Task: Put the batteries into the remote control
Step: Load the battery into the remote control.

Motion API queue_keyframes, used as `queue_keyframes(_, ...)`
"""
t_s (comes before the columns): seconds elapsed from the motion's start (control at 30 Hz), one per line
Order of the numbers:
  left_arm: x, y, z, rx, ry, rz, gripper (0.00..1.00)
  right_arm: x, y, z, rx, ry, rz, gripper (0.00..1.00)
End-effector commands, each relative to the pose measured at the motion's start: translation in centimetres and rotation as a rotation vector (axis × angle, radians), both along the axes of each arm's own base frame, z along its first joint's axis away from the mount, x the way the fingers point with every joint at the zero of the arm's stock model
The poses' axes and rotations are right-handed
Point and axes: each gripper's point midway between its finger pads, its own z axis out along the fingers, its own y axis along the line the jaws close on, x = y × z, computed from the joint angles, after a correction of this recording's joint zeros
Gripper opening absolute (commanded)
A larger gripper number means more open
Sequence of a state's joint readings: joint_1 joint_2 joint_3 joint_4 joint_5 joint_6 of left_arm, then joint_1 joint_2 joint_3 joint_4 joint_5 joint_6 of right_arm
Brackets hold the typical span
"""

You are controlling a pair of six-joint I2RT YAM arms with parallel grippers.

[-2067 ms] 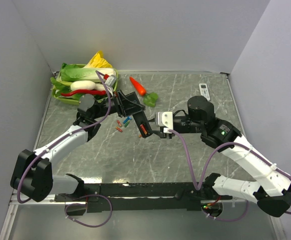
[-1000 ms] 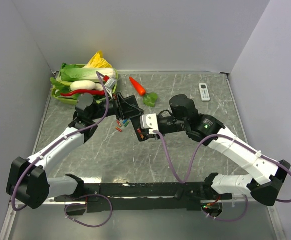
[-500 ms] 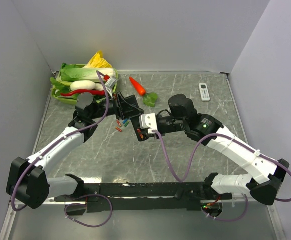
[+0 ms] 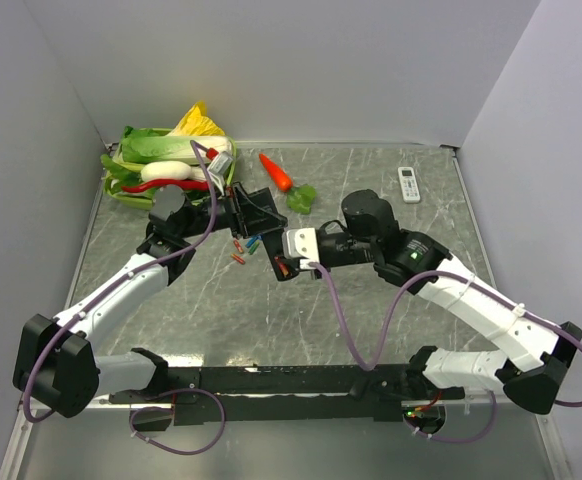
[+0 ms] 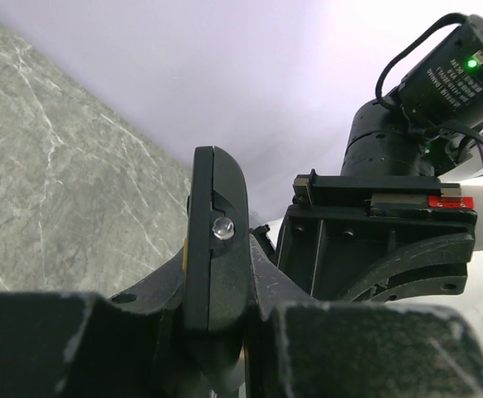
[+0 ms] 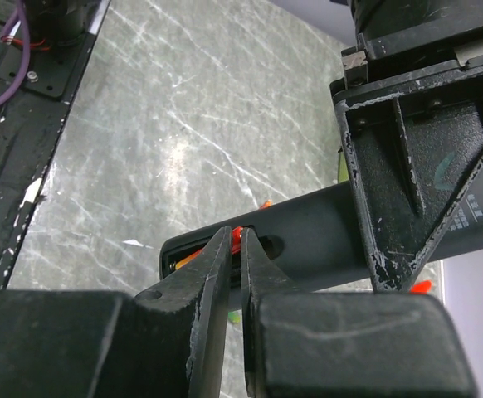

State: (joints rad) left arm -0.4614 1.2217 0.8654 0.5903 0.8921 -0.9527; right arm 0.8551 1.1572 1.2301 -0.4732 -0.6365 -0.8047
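My left gripper (image 4: 259, 214) is shut on the slim black remote control (image 4: 271, 238) and holds it above the table, its open battery bay turned toward the right arm. In the left wrist view the remote (image 5: 217, 224) stands edge-on between my left gripper's (image 5: 218, 286) jaws. My right gripper (image 6: 236, 243) is shut and empty, its tips against a red battery (image 6: 238, 237) in the remote's (image 6: 308, 236) open bay. An orange battery (image 6: 190, 259) lies inside the bay. In the top view my right gripper (image 4: 283, 266) is at the remote's near end. Loose batteries (image 4: 241, 247) lie on the table under the remote.
A tray of vegetables (image 4: 113, 186) stands at the back left. An orange carrot (image 4: 276, 172) with green leaves lies behind the remote. A short white remote (image 4: 408, 183) lies at the back right. Walls close in the table on three sides.
My right gripper has moved slightly left and shut at the remote's bay. The left arm has held the remote nearly still.
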Motion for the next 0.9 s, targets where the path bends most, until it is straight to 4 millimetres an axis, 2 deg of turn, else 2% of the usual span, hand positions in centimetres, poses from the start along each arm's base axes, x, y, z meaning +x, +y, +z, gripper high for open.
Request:
queue_keyframes(0.0, -1.2, 0.6, 5.9, -0.134, -0.113, 0.005, 0.02, -0.4, -0.4, -2.3, -0.042, 0.035, -0.012, 0.13)
queue_keyframes(0.13, -1.0, 0.6, 5.9, -0.135, -0.108, 0.020, 0.02, -0.3, -0.6, -2.8, -0.030, 0.052, -0.041, 0.14)
queue_keyframes(0.3, -0.2, 0.6, 4.3, -0.121, -0.062, 0.058, 0.02, 0.3, -0.5, -1.9, 0.016, 0.039, -0.080, 0.15)
queue_keyframes(0.4, -0.1, 0.8, 4.0, -0.145, -0.036, 0.077, 0.02, 0.4, -0.5, -2.3, 0.013, 0.044, -0.089, 0.15)
queue_keyframes(0.87, 0.9, 2.1, 5.4, -0.224, -0.007, 0.189, 0.02, 0.8, -0.8, -6.3, -0.031, 0.092, -0.132, 0.15)
